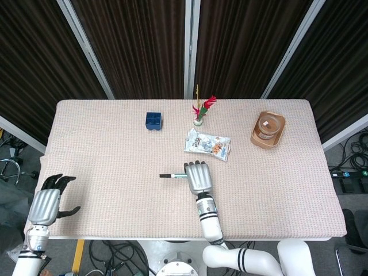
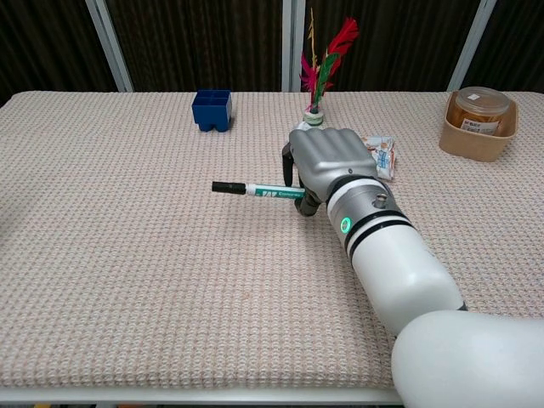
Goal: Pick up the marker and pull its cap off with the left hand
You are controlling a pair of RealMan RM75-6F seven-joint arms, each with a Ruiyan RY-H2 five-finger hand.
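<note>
The marker (image 2: 257, 190) lies roughly level above the middle of the table (image 1: 103, 167), its black cap (image 2: 225, 186) pointing left and its white, green-printed barrel running right into the right hand (image 2: 327, 166). The right hand grasps the barrel's right end, fingers curled over it with the knuckles facing the camera in the chest view; from the head view the same hand (image 1: 199, 177) shows palm down with the marker (image 1: 171, 176) projecting from its left side. The marker is lifted clear of the cloth.

The left hand (image 1: 47, 202) sits well apart, over the near left corner of the table; it holds nothing, its dark fingers spread and slightly curled. It shows in the head view only.

Just beyond the right hand lies a snack packet (image 1: 207, 144), partly hidden behind the hand in the chest view. Farther back stands a small white vase with red and yellow feathers (image 2: 322, 61). A blue block (image 2: 212, 110) rests at the far left of centre. A tan bowl holding a lidded container (image 2: 480, 119) stands at the far right. Dark curtains with pale frame bars (image 1: 190, 52) form the backdrop.
</note>
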